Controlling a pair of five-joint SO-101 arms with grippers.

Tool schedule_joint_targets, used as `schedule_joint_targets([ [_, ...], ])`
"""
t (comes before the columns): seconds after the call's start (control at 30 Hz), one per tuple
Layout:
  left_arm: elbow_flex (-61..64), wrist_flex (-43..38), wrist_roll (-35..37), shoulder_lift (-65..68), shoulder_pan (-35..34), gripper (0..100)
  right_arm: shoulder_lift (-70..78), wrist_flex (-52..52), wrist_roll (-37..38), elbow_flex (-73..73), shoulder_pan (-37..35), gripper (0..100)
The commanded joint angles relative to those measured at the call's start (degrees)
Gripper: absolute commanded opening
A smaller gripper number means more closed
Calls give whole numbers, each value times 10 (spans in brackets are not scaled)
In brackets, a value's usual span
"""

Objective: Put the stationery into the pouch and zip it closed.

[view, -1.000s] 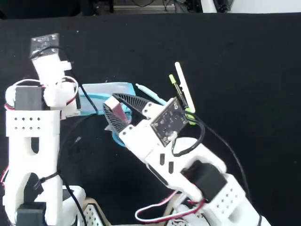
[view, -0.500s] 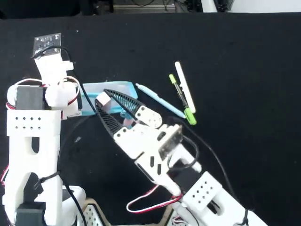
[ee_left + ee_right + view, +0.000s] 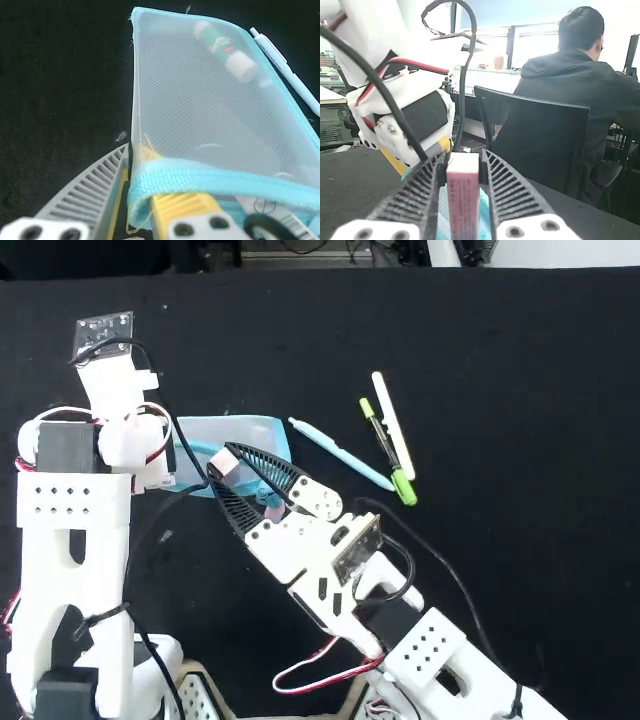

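Left of centre on the black table (image 3: 500, 360), as the high view gives it to me, the left gripper (image 3: 178, 462) is clamped on a corner of the translucent pale-blue mesh pouch (image 3: 240, 430). My left wrist camera shows the pouch (image 3: 210, 115) with its turquoise hem nipped in the left gripper (image 3: 136, 187), between a yellow pad and a grey ribbed finger. A green-and-white tube (image 3: 222, 45) already lies inside at the far end. The right gripper (image 3: 224, 464) sits over the pouch's lower edge, close against the left one, pinching a small pink rectangular eraser (image 3: 221, 462). From the right wrist camera the eraser (image 3: 462, 200) stands upright, squeezed in the right gripper (image 3: 462, 167) between two ribbed fingers, with the other arm's white body right behind it. Just off the pouch's right end lies a slim pale-blue pen (image 3: 335, 453), slanted (I see it past the mesh in the left wrist view too (image 3: 285, 70)). Further right, a green highlighter (image 3: 388, 455) and a white pen (image 3: 392, 425) lie side by side; whether they touch I cannot tell.
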Motion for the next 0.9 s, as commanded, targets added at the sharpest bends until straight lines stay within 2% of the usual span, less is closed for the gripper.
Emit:
schedule_joint_targets([
  [0.0, -15, 3, -4, 11, 6, 30, -4, -12, 3, -7, -3, 11],
  [0.2, -15, 12, -5, 11, 6, 30, -4, 8, 0, -12, -4, 11],
  [0.37, -15, 10, -5, 11, 5, 30, -9, 200, -3, -80, -9, 21],
  [0.5, -15, 10, -5, 11, 2, 30, -9, 363, -3, -166, -17, 155],
  [0.6, -15, 9, -5, 11, 2, 30, -6, 413, -3, -190, -17, 224],
  [0.87, -15, 9, -5, 11, 0, 30, -9, 414, -3, -184, -17, 123],
])
